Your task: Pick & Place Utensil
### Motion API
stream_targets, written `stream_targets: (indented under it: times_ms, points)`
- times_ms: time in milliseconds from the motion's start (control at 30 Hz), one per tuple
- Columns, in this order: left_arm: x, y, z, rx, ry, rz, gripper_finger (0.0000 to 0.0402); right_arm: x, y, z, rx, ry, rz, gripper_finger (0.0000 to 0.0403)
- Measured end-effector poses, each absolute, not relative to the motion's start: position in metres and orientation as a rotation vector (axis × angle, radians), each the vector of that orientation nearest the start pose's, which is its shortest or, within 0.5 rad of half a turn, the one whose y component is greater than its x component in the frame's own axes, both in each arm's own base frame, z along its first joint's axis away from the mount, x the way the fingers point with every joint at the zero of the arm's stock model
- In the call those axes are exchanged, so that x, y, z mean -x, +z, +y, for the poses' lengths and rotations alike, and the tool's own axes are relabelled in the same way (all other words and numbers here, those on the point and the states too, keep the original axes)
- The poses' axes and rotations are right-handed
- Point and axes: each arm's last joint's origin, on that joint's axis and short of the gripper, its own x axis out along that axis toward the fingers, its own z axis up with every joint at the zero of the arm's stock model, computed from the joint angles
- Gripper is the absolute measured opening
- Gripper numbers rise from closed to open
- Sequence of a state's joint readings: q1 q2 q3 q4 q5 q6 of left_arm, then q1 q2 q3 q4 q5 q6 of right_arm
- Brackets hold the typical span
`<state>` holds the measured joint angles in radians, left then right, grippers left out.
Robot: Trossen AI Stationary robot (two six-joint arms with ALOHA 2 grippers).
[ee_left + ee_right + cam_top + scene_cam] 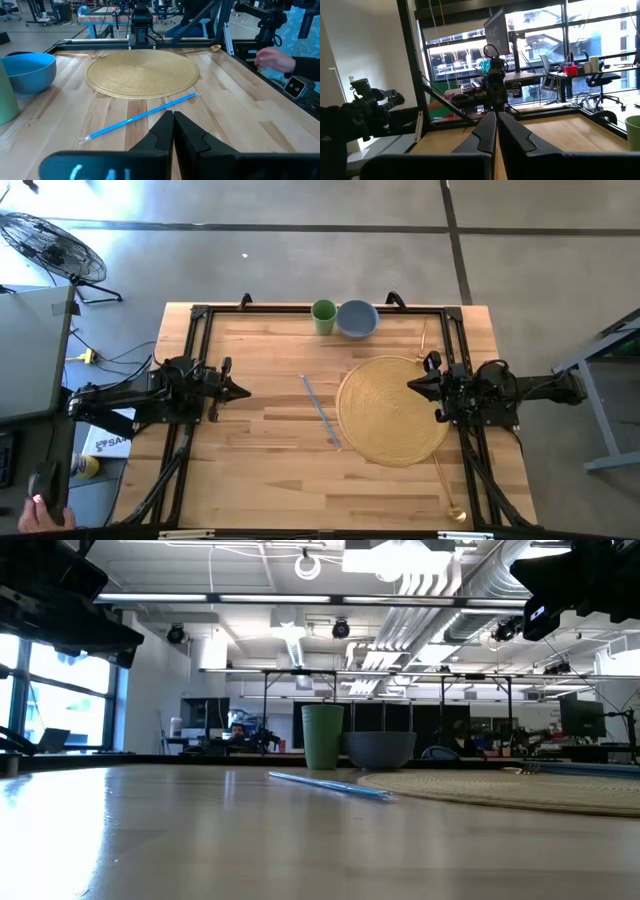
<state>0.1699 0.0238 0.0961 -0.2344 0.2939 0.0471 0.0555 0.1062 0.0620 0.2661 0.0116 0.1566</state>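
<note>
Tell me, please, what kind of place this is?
Probably a robotics lab in an open office: exposed ceiling ducts, rows of desks with monitors, and another framed robot table beyond this one.

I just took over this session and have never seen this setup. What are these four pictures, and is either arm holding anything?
Two robot arms work at a wooden table. One picture looks straight down, one looks level across the tabletop, and one comes from each arm's wrist. The left gripper and right gripper face each other above the table; both have their fingers shut and hold nothing. On the table lie a blue straw, a round woven mat, a green cup, a blue bowl and a gold spoon near the right edge.
</note>
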Motion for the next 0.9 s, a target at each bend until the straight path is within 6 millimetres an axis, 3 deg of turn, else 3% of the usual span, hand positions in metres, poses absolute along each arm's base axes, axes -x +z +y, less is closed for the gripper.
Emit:
stream_targets:
  times_ms: [900]
  points:
    - [-0.0904, 0.1719, 0.0069, -0.009, -0.130, 0.155, 0.0010, -0.0991, 0.2019, 0.0052, -0.186, 0.064, -0.217, 0.0012]
